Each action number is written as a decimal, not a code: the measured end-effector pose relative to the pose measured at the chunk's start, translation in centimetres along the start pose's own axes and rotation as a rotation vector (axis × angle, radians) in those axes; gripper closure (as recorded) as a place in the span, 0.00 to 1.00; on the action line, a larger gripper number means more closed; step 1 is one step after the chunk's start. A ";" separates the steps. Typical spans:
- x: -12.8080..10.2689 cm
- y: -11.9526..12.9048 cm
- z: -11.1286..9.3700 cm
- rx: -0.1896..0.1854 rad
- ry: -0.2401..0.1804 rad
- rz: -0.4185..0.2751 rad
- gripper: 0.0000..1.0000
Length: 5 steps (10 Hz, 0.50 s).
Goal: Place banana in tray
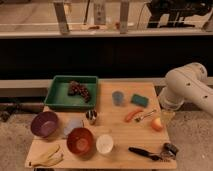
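While the banana (46, 158) lies front-left, the tool (167, 113) hangs at right edge, state unclear.

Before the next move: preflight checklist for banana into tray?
1. Banana exposed, nothing on it, at the table's front-left corner: ok.
2. Tray has bare floor left of the dark cluster: ok.
3. Gripper near banana: not ok, it is at the table's right edge.
4. Gripper load: cannot tell.
5. Low straight path from banana to tray: not ok, purple bowl stands between; probably lift over it.
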 end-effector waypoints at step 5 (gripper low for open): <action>-3.5 -0.1 0.8 0.021 0.014 -0.129 0.20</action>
